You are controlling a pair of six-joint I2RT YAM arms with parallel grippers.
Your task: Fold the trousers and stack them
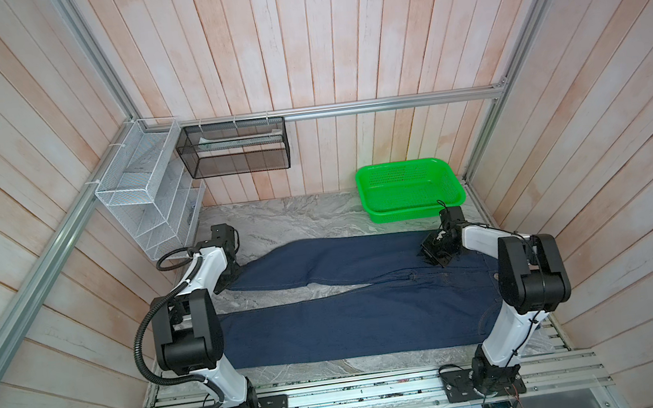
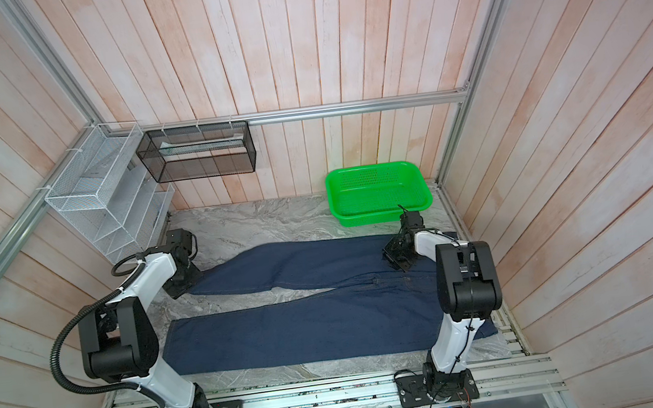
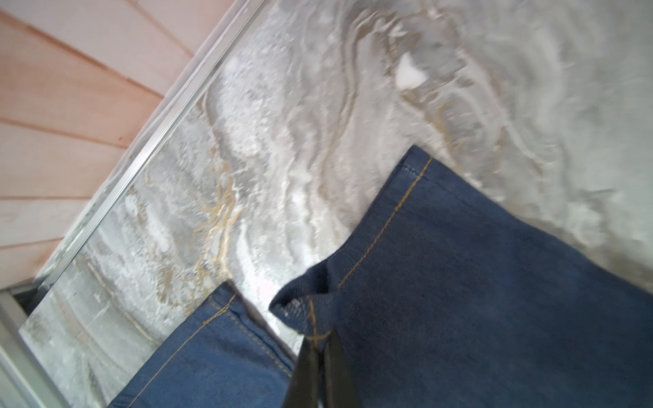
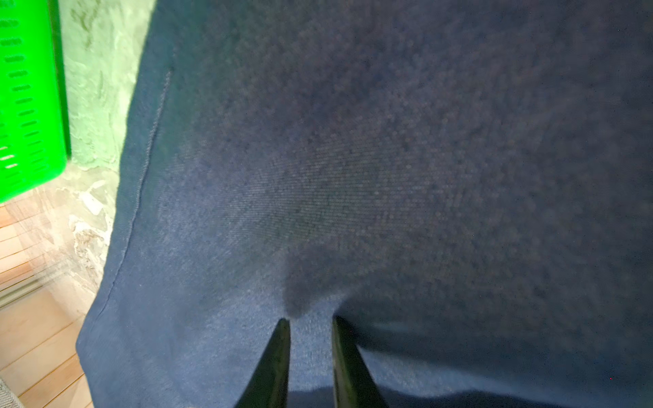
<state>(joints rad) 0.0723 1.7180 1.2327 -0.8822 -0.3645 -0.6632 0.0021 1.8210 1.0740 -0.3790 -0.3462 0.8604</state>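
Denim all across the bench point(image 1: 289, 222): the trousers point(image 1: 431, 289) lie flat, waist to the right, legs splayed to the left. The left tool point(image 3: 319, 339) is clamped on the hem corner point(image 3: 300, 307) of the far leg point(image 1: 323, 262), and that corner puckers up off the marble. It is a thin bite, right at the edge, so a quick lift could pull it free. The right tool point(image 4: 311, 319) stands narrow, with no cloth pinched between its fingers point(image 4: 275, 360) on the upper thigh. If only the top layer gets caught, the layers may part as the leg swings. With the legs angled apart, the far one could land askew on the near leg point(image 1: 330, 326). The green basket point(image 1: 411, 191) sits just beyond the right wrist, a bump risk. Both arms reach to the far side, elbows high, wrists bent down onto the cloth.
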